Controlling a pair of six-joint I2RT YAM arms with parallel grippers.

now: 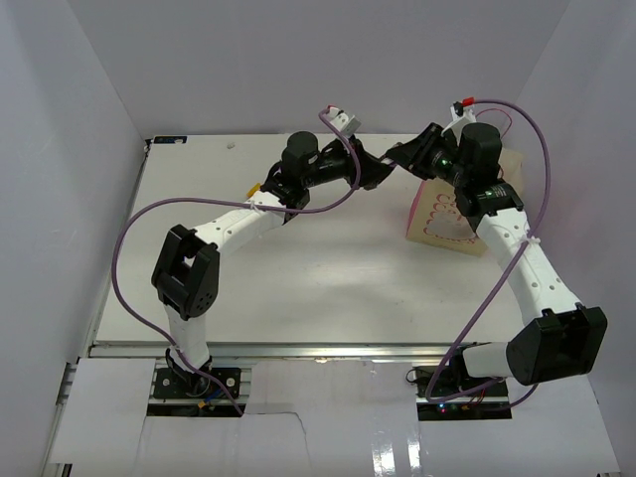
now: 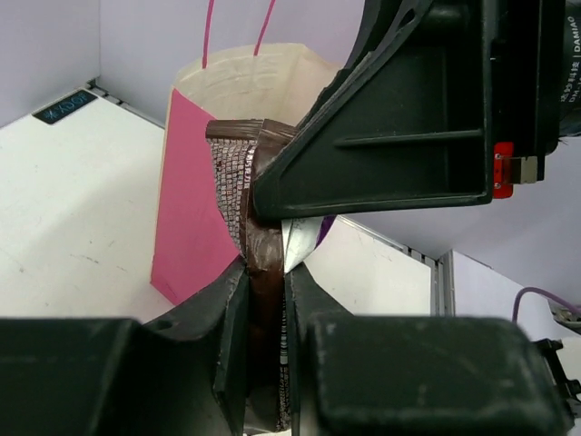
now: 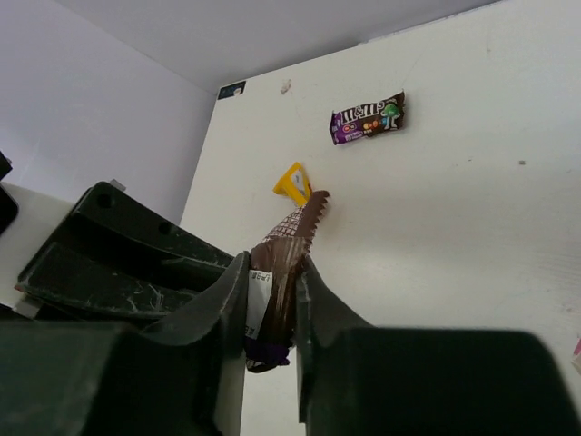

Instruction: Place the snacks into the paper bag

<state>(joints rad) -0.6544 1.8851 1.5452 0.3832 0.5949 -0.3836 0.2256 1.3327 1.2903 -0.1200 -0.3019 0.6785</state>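
You've got a white tabletop (image 1: pixel 298 288) filling the middle, boxed in by pale lavender walls (image 1: pixel 60 149) at nine, twelve and three o'clock. The light's soft and even, with only faint shadows. At six o'clock a metal rail (image 1: pixel 318 350) edges the table, with a glossy white sheet (image 1: pixel 328 437) below it. A small black label (image 2: pixel 65 104) sits in the far corner at eleven.

left wrist: handles (image 2: pixel 208 36) of paper bag (image 2: pixel 195 191) are running off top edge | right gripper (image 2: pixel 269 207) is covering bag's right side | candy bar (image 2: pixel 238 173) lower end is sitting hidden between left gripper (image 2: pixel 265 277) fingers | right wrist: bar is hiding yellow packet (image 3: pixel 292 180) corner | top: grippers are hiding bar
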